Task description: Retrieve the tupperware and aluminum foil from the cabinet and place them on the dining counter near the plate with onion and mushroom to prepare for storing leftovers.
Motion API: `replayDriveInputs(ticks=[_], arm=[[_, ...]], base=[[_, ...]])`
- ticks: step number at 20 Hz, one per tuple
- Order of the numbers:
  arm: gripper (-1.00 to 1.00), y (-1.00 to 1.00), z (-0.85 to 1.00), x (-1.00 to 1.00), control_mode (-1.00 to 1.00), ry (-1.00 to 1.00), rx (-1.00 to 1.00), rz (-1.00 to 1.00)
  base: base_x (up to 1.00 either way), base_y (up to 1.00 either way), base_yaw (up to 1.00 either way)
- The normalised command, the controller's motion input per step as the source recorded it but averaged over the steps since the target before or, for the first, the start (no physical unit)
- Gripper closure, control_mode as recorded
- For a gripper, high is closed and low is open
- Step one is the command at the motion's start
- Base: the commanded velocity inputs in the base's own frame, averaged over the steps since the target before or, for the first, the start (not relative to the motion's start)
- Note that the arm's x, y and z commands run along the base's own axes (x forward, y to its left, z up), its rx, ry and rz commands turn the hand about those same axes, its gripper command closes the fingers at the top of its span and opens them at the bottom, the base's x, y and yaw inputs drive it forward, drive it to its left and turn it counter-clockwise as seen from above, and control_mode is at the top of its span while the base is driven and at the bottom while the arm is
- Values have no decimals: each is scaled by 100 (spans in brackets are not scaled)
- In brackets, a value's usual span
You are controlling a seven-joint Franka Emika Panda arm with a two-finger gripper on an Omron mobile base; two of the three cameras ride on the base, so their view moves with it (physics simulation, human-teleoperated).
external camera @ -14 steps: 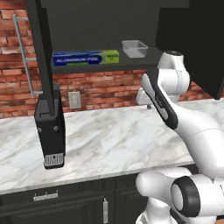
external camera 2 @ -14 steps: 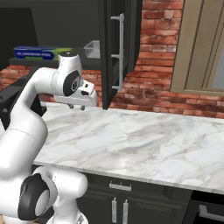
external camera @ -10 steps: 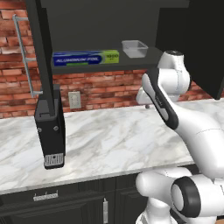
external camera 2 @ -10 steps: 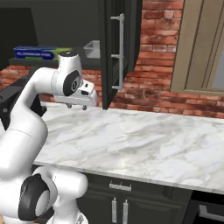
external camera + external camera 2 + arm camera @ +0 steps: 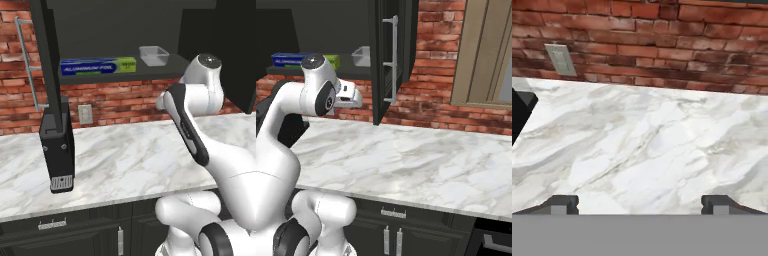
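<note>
The cabinet stands open, and on its dark shelf [image 5: 125, 75] lies the aluminum foil [image 5: 98, 66], a long blue carton with a lime-green end. To its right is the clear tupperware [image 5: 153, 55]. From the right base view the aluminum foil [image 5: 293, 59] and tupperware [image 5: 361, 56] sit behind my arm. My gripper [image 5: 640, 205] hangs below the shelf, over the marble worktop [image 5: 642, 145], and faces the brick wall. Its fingertips [image 5: 562, 204] stand wide apart with nothing between them, so it is open.
An open black cabinet door [image 5: 391, 55] with a silver bar handle [image 5: 393, 60] juts out right of my hand. Another open door [image 5: 50, 60] and a black box-shaped appliance [image 5: 58, 150] stand to the left. A wall outlet [image 5: 561, 59] is on the brick. A window frame [image 5: 481, 55] is at the right.
My arm has drawn back a little, tilting the hand up. The foil and the tub have not moved.
</note>
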Motion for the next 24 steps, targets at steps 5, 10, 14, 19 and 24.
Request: replayDriveInputs(ticks=[5,10,14,19,24], arm=[[-100,1,49,24,-100,-19,0,1],[-100,8,42,39,-100,-1,0,15],[-100,18,52,49,-100,0,0,20],[-100,27,60,49,-100,0,-1,18],[-100,36,35,43,-100,6,-8,8]], base=[[0,0,0],[0,0,0],[0,0,0],[0,0,0],[0,0,0]])
